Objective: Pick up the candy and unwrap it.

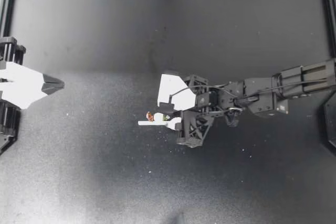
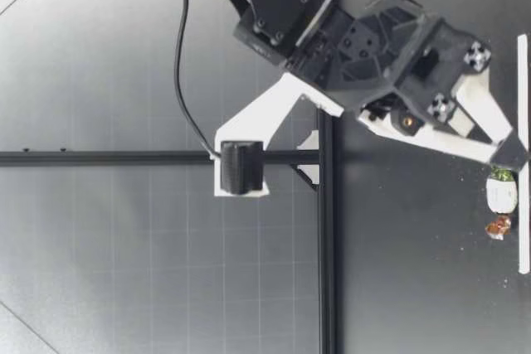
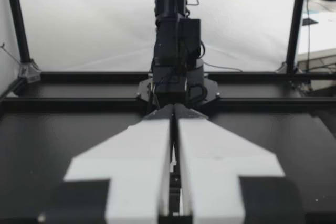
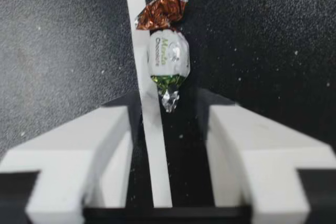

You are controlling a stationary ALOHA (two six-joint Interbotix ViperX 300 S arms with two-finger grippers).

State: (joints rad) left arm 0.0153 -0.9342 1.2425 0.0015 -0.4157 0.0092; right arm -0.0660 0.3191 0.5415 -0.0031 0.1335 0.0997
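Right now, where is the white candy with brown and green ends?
Top view, centre: the candy lies beside the white strip, ahead of my right gripper.

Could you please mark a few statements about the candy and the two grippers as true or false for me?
1. The candy lies wrapped on the table. True.
2. My left gripper is shut on the candy. False: it is shut on nothing, over by the table's edge.
3. My right gripper is open, with the candy just ahead of it. True.
4. The candy lies far from the white strip. False: it lies right beside it.
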